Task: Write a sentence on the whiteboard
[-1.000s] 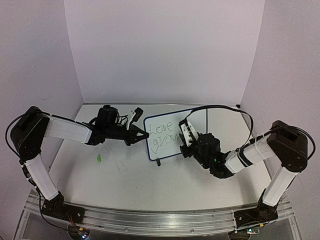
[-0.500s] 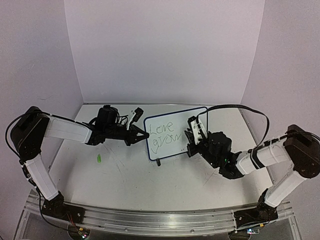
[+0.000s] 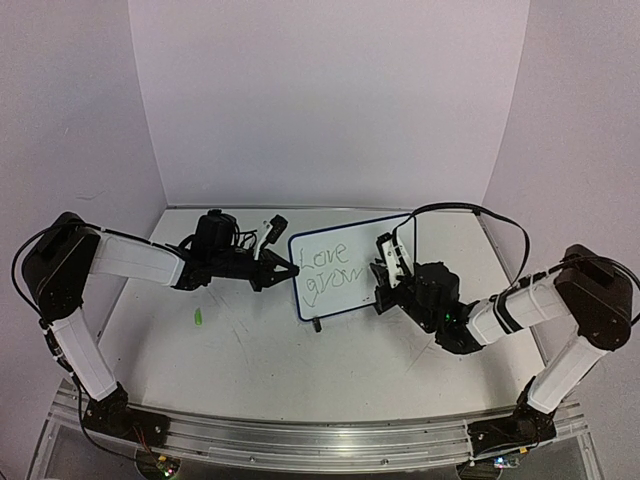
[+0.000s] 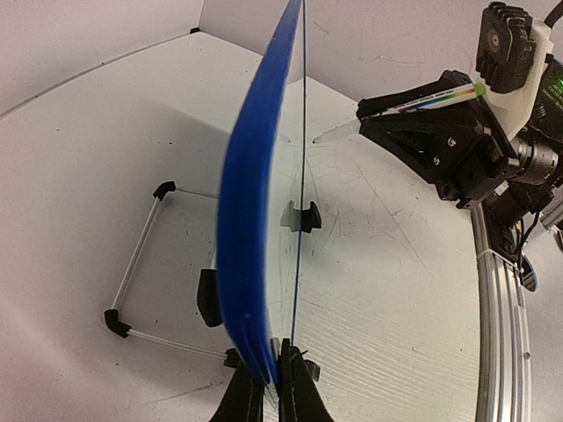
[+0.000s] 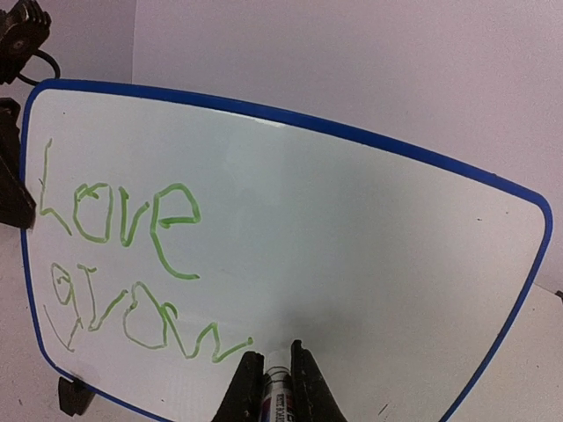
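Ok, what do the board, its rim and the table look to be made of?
Board: glossy white, likely melamine or coated steel, going by its faint sheen; the look leaves it open. Rim: smooth blue, probably plastic. Table: matte white, seemingly painted or laminated wood, judging by faint grain lines and scuffs.

The blue-rimmed whiteboard (image 3: 365, 235) stands upright mid-table, its green handwritten sentence (image 5: 132, 264) reading "Love grow".

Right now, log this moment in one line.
left gripper shut on whiteboard edge; right gripper shut on marker; sentence reads Love grow
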Robot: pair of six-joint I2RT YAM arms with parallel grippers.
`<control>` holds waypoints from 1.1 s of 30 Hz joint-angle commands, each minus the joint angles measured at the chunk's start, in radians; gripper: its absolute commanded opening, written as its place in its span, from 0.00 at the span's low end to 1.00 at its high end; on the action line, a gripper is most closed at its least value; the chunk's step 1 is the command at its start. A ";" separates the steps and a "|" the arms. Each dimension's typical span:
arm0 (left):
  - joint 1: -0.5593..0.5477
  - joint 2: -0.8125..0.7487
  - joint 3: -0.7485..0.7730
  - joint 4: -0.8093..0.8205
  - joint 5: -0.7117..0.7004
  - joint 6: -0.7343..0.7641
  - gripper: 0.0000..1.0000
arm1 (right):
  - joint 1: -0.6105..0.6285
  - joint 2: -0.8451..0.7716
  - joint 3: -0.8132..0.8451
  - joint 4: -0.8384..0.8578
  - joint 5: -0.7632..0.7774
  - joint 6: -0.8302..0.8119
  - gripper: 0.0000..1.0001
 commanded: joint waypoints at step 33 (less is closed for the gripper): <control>0.008 0.018 0.011 -0.055 -0.074 0.080 0.00 | 0.008 0.078 0.070 0.014 -0.018 -0.005 0.00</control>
